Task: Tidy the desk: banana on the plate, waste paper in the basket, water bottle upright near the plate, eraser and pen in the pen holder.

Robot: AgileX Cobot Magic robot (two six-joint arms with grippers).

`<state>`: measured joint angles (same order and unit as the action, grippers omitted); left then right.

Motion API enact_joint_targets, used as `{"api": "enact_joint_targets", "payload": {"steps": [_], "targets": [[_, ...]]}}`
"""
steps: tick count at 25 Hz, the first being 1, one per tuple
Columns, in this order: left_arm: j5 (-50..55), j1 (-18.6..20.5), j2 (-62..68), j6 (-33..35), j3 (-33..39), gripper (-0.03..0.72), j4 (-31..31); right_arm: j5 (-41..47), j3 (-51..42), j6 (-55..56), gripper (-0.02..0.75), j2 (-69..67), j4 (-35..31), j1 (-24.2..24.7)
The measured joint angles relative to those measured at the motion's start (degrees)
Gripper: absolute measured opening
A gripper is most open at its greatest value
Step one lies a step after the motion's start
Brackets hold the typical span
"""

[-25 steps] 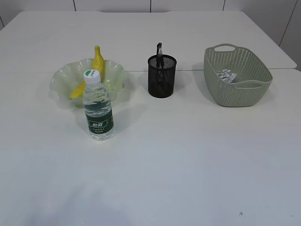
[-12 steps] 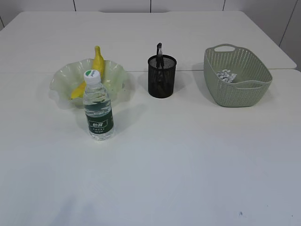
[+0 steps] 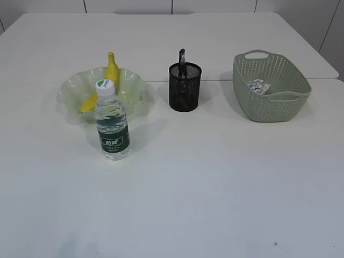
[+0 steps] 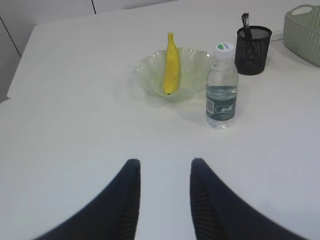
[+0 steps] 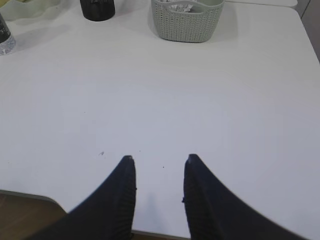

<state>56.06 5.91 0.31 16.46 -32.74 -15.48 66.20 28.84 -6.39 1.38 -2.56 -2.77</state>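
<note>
Desk [image 3: 215,177]: banana [image 3: 111,72] on plate [image 3: 72,88].

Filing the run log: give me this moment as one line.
banana: on plate | bottle: upright by plate | paper: in basket | pen: in holder | both grippers: open, empty

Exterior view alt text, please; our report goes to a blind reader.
A white desk holds an upright water bottle in front of a plate with a banana, a pen holder mid-table and a basket containing waste paper.
</note>
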Motion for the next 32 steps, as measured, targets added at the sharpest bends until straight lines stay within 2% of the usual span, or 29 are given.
{"api": "enact_joint_targets", "payload": {"steps": [8,14,18,32], "targets": [[4.73,0.00,0.00,-0.14,0.00,0.236,0.12,0.00,0.00,0.00,0.245,0.00,0.00,0.00],[7.39,0.00,0.00,-0.53,0.24,0.236,2.97,0.00,0.00,0.00,0.244,0.00,0.00,0.00],[7.96,0.00,0.00,-0.99,2.54,0.236,3.60,0.00,0.00,0.00,0.244,0.00,0.00,0.00],[7.96,0.00,0.00,-2.34,2.58,0.236,4.40,0.00,0.00,0.00,0.244,0.00,0.00,0.00]]}}
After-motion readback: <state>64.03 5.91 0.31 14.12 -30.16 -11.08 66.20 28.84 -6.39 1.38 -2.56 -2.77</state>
